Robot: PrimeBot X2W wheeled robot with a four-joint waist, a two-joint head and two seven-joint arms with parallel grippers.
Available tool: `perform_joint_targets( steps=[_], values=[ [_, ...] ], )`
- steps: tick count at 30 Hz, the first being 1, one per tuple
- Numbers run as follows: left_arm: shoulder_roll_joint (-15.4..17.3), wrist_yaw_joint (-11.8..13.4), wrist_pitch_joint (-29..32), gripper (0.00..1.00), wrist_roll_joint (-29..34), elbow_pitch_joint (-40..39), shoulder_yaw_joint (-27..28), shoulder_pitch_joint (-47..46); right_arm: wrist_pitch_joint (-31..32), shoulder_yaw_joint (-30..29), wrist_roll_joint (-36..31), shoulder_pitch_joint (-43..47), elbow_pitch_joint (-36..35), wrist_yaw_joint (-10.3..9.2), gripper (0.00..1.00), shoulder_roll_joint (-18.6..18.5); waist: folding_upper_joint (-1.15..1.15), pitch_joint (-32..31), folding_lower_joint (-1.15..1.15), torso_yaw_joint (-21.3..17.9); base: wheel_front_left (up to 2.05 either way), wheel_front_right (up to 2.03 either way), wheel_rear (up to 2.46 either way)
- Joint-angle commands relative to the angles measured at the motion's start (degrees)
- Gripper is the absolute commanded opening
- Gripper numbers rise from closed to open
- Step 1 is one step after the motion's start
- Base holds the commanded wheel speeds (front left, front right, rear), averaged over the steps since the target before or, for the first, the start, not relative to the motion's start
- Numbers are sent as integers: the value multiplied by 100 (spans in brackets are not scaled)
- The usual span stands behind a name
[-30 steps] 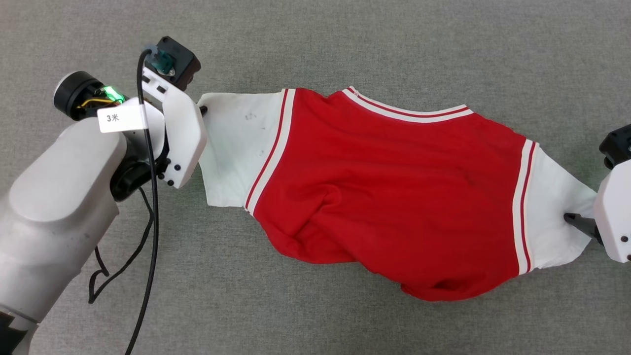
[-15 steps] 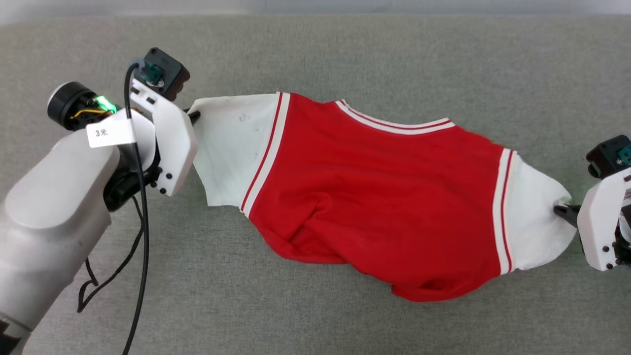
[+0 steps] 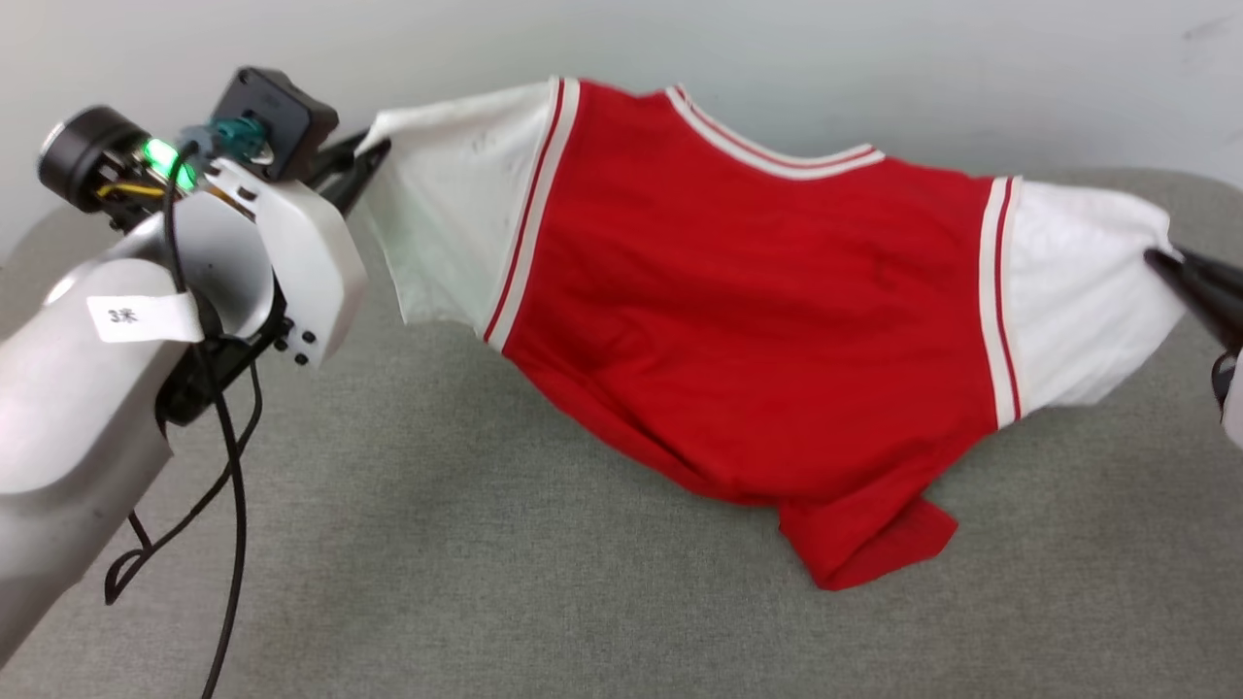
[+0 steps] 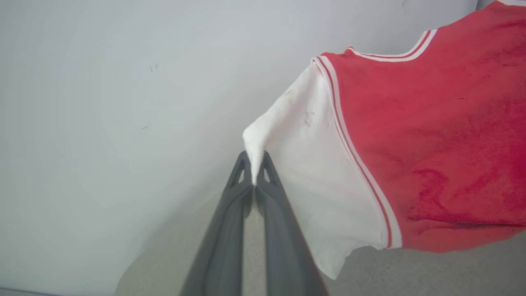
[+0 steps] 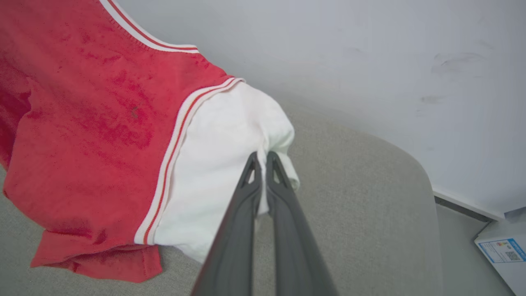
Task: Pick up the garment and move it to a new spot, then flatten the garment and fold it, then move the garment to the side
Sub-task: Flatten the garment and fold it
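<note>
The garment, a red T-shirt with white sleeves and striped trim, hangs stretched between my two grippers above the grey fabric surface. Its plain side faces me. My left gripper is shut on the tip of the left white sleeve, pinched between its fingers. My right gripper is shut on the right white sleeve, the cloth bunched at its fingertips. The red hem sags lowest and rests on the surface.
A pale wall rises behind the grey surface, whose rounded far edge curves off at the right. A white box with a blue label lies on the floor beyond that edge. A black cable dangles from my left arm.
Both grippers have risen with the sleeves, lifting the garment off the surface until only its hem touches. The right gripper shut on the right sleeve. The camera has tilted up, bringing the wall into view.
</note>
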Motion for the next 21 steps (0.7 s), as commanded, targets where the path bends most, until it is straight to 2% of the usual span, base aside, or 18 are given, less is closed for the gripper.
perform_joint_targets(
  steps=[1,7,12,21],
  values=[
    [91,115,-89,0,49,-238,98,10,-140,-186,-84,-13,-119,-7,0,43,0,-180,0,-1,0,0,0],
    [254,414,-217,0,216,-1078,352,-286,-404,-994,-399,-232,-501,-7,0,310,0,-365,0,14,0,0,0],
    [189,567,-286,0,241,-1447,568,-630,-367,-1597,-672,-469,-804,-7,0,584,0,-331,0,64,0,0,0],
    [-121,492,-335,0,309,-1191,788,-1490,5,-2025,-1210,-1324,-1114,-7,0,1011,0,371,0,101,0,0,0]
  ],
)
